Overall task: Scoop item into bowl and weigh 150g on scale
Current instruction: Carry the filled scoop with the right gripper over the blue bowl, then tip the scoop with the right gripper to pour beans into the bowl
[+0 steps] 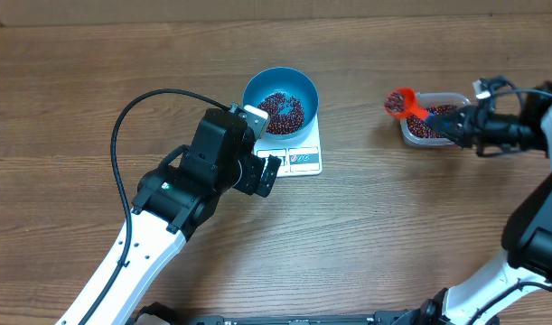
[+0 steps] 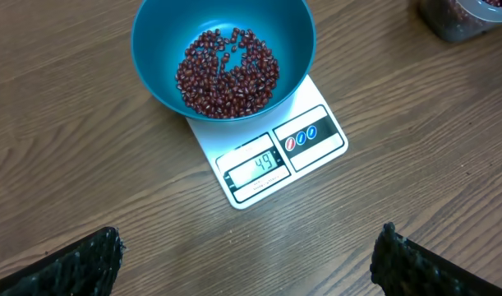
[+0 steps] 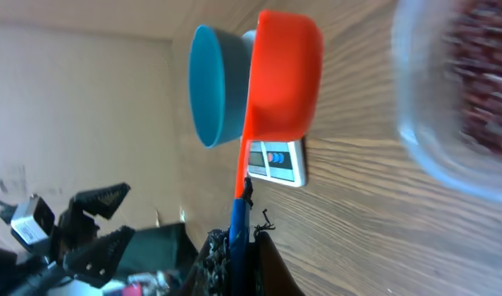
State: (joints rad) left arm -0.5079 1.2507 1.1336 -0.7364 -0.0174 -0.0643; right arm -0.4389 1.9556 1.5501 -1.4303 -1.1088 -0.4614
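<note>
Wooden table [image 1: 68,81] under everything. Left gripper [image 1: 267,173] spread wide, empty, hovering just in front of scale. Right gripper [image 1: 454,123] clamped tight on blue handle of red scoop [image 1: 402,101]; scoop head at tub's left rim. Blue bowl [image 1: 256,88] sits on white scale [image 1: 304,160]; display reads 49. Clear tub [image 1: 409,137] well right of scale. Beans [image 1: 282,112]: 1 loose pile in bowl bottom, more in tub.
</note>
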